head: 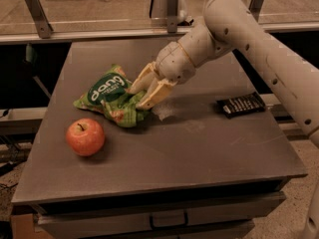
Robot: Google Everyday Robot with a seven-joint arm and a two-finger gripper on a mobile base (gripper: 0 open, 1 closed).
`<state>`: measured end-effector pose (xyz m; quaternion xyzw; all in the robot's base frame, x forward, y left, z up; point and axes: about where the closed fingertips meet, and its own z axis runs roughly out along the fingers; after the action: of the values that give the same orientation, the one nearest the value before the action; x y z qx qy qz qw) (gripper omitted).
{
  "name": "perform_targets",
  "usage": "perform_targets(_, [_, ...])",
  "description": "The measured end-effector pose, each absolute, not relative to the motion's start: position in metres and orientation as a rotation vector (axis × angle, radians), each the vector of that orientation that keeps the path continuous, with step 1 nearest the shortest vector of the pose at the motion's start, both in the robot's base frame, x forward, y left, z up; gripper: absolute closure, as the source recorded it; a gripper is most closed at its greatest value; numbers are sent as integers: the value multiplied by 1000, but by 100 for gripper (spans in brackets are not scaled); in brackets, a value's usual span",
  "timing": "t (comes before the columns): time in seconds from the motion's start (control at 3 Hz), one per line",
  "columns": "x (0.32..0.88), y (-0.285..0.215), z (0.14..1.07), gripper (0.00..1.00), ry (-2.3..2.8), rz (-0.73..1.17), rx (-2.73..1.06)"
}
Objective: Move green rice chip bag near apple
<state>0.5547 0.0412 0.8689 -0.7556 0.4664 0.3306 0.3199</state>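
The green rice chip bag (107, 96) is crinkled, with a dark green oval logo, and lies on the grey table (199, 143) left of centre. The red-orange apple (85, 136) sits just below and left of it, a small gap apart. My gripper (136, 98) reaches in from the upper right. Its two cream fingers (152, 94) are opening at the bag's right edge, low over the tabletop. The bag's right end is partly hidden by the fingers.
A flat black packet with white print (240, 104) lies at the table's right side. My arm (249, 39) crosses above the table's back right. A metal rail (99, 31) runs behind the table. A drawer front (164, 217) sits below the front edge.
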Motion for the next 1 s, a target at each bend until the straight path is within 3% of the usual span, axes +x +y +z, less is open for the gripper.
perform_targets(0.67, [558,48,870,13,1190,891,-2032])
perform_targets(1.0, [560,51,872,0,1190,891,-2042])
